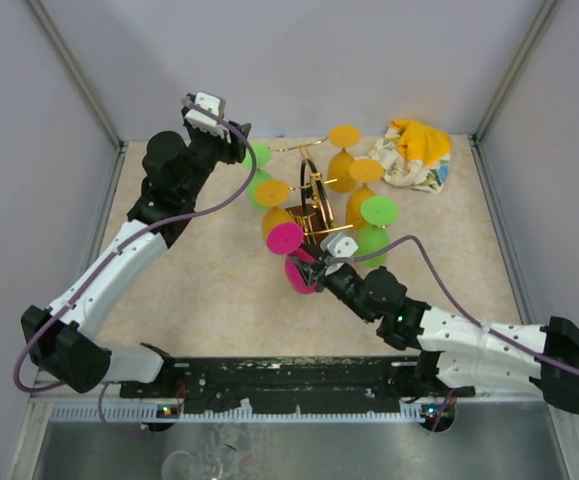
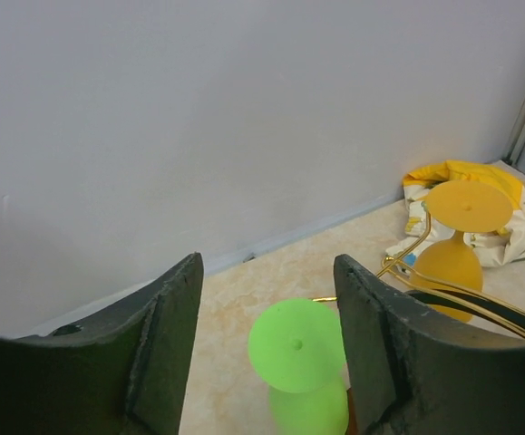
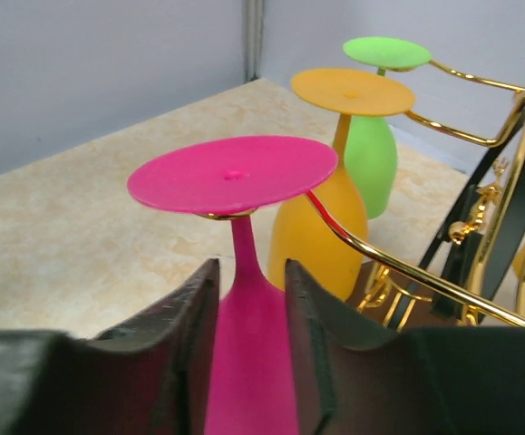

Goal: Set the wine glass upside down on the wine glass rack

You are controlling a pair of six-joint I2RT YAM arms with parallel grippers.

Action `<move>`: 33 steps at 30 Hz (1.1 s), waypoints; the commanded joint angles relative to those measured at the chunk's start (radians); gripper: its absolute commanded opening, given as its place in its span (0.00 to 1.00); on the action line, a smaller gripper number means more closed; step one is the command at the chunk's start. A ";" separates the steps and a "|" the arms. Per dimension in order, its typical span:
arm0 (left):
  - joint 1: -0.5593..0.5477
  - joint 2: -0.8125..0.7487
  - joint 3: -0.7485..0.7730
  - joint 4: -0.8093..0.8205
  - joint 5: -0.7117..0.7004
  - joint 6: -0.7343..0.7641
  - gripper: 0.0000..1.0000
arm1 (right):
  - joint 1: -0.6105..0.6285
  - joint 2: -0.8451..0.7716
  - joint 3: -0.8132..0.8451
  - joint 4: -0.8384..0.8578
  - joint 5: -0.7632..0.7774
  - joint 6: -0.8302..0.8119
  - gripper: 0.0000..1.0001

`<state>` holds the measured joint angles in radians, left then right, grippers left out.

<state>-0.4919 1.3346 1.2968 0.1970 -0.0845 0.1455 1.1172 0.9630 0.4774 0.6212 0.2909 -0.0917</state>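
Observation:
A pink wine glass (image 3: pixel 244 362) hangs upside down, its round base (image 3: pixel 233 172) resting on a curled gold arm of the wine glass rack (image 3: pixel 398 270). My right gripper (image 3: pixel 250 265) straddles the bowl, and both jaws lie against its sides. From above, the pink wine glass (image 1: pixel 285 238) is at the near left of the wine glass rack (image 1: pixel 314 205), with the right gripper (image 1: pixel 309 264) at its right side. My left gripper (image 2: pixel 267 258) is open and empty at the rack's far left, hovering over a hanging green glass (image 2: pixel 296 349). The left gripper (image 1: pixel 241 140) is up by the back wall.
Several orange and green glasses (image 1: pixel 344 135) hang upside down round the rack. A crumpled yellow and white cloth (image 1: pixel 414 155) lies at the back right corner. Grey walls close in the back and both sides.

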 commanded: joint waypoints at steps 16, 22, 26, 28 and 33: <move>0.141 0.098 0.229 -0.203 0.216 -0.217 0.99 | 0.007 -0.238 0.208 -0.648 0.090 0.103 0.86; 0.184 0.120 0.249 -0.242 0.243 -0.296 0.99 | 0.008 -0.294 0.323 -0.866 -0.054 0.121 0.95; 0.185 0.120 0.258 -0.274 0.196 -0.347 0.99 | 0.008 -0.280 0.401 -0.963 -0.057 0.135 0.98; 0.185 0.119 0.270 -0.295 0.159 -0.361 0.99 | 0.008 -0.277 0.422 -0.953 0.011 0.140 0.99; 0.185 0.105 0.267 -0.301 0.095 -0.373 0.99 | 0.008 -0.234 0.508 -0.897 0.135 0.112 0.99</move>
<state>-0.3115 1.4513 1.5314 -0.0902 0.0750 -0.1936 1.1191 0.7006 0.8837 -0.3080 0.3367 0.0387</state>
